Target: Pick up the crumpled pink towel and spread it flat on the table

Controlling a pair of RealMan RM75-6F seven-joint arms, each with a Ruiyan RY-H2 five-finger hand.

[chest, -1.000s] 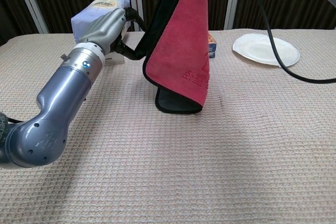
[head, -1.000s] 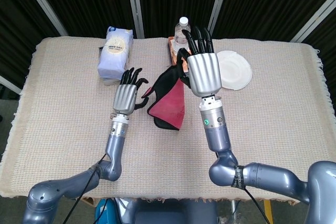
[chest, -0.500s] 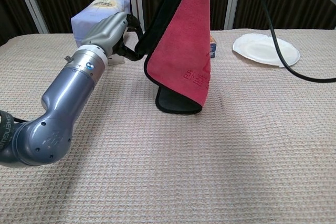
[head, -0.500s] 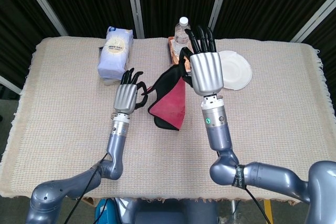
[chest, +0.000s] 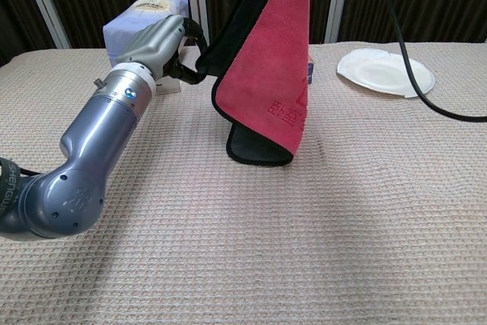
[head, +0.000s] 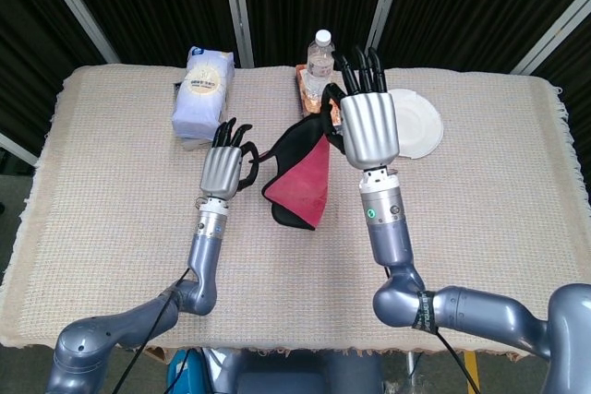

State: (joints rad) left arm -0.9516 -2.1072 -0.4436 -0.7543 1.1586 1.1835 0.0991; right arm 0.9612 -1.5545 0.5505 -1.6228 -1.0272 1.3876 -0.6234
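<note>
The pink towel (head: 305, 180) (chest: 266, 81) with a black border hangs in the air over the middle of the table; its lower fold rests on the cloth. My right hand (head: 367, 125) holds the towel's top corner high up, thumb against it and other fingers straight; in the chest view this hand is out of frame. My left hand (head: 224, 165) (chest: 160, 42) is at the towel's left edge, and its fingers pinch the black border there.
A blue-white tissue pack (head: 202, 89) (chest: 141, 17) stands at the back left. A water bottle (head: 319, 54) and an orange box (head: 309, 89) stand at the back centre. A white plate (head: 414, 122) (chest: 386, 71) lies at the back right. A beige woven cloth (head: 111, 191) covers the table.
My right hand has shifted slightly right, pulling the towel's top corner with it. My left hand has closed its fingers onto the towel's left border.
</note>
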